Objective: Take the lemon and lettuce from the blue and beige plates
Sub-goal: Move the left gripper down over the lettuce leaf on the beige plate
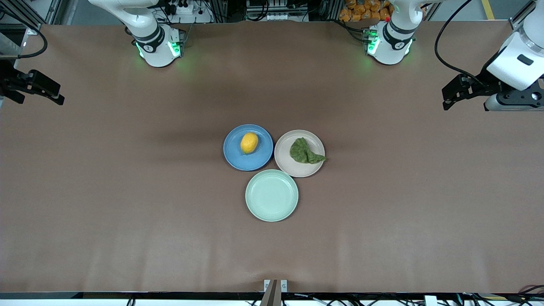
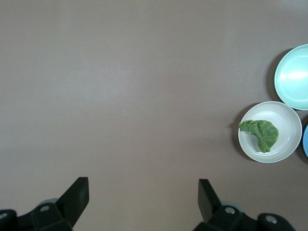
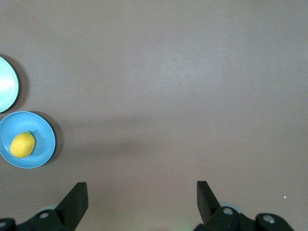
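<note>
Mint green plate (image 1: 271, 195): nearest the front camera of the three plates, at mid-table, nothing on it. Its rim touches or nearly touches the two plates just farther back. An edge of it also shows in both wrist views (image 2: 292, 77) (image 3: 7, 90).

Blue plate (image 1: 233, 148): farther from the front camera than the mint plate, on the side toward the right arm's end of the table. Holds the lemon (image 1: 249, 143), lying near the plate's centre; seen likewise in the right wrist view, lemon (image 3: 22, 144) on blue plate (image 3: 43, 139).

Beige plate (image 1: 284, 161): just beside the blue plate, toward the left arm's end. Holds the lettuce (image 1: 304, 151), a crumpled dark green leaf whose narrow tail reaches the plate's rim. Left wrist view shows the same, lettuce (image 2: 261, 134) on beige plate (image 2: 286, 127).

Table (image 1: 127, 204): brown cover, plates grouped at its middle.

Left gripper (image 1: 451, 95): raised over the left arm's end of the table, fingers (image 2: 76, 198) spread wide apart, holding nothing, touching nothing. Lettuce well apart from it, toward mid-table.

Right gripper (image 1: 42, 91): raised over the right arm's end of the table, fingers (image 3: 74, 202) spread wide apart, holding nothing. Lemon well apart from it, toward mid-table.
</note>
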`<state>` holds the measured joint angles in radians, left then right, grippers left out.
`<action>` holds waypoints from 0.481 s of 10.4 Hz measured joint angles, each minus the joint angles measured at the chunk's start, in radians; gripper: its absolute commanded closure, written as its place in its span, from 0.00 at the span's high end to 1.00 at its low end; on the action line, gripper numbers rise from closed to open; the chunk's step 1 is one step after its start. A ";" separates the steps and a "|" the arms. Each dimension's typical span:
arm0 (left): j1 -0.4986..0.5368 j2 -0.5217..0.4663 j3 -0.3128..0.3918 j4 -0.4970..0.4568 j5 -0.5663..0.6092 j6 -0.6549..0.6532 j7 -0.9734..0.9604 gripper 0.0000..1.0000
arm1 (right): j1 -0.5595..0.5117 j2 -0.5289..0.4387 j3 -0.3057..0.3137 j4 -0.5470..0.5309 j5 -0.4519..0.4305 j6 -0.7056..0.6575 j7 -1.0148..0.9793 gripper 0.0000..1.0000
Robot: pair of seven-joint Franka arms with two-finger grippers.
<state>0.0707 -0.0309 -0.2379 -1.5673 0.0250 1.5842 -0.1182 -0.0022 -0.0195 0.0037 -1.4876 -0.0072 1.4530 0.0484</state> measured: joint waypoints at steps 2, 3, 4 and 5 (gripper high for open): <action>0.000 0.000 0.000 0.000 0.000 -0.002 0.000 1.00 | 0.000 0.000 0.000 0.000 0.000 0.000 0.000 1.00; -0.001 0.000 -0.001 0.000 0.000 -0.005 0.000 1.00 | 0.000 0.000 0.000 0.000 0.000 0.000 0.000 1.00; -0.003 0.001 -0.008 -0.002 0.000 -0.007 0.000 1.00 | 0.000 0.000 0.000 0.000 0.000 0.000 0.000 1.00; -0.005 0.005 -0.028 -0.005 -0.001 -0.009 -0.005 1.00 | 0.000 0.000 0.000 0.000 0.000 0.000 0.000 1.00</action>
<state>0.0655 -0.0262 -0.2662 -1.5727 0.0243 1.5753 -0.1233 -0.0023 -0.0194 0.0033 -1.4877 -0.0072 1.4528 0.0483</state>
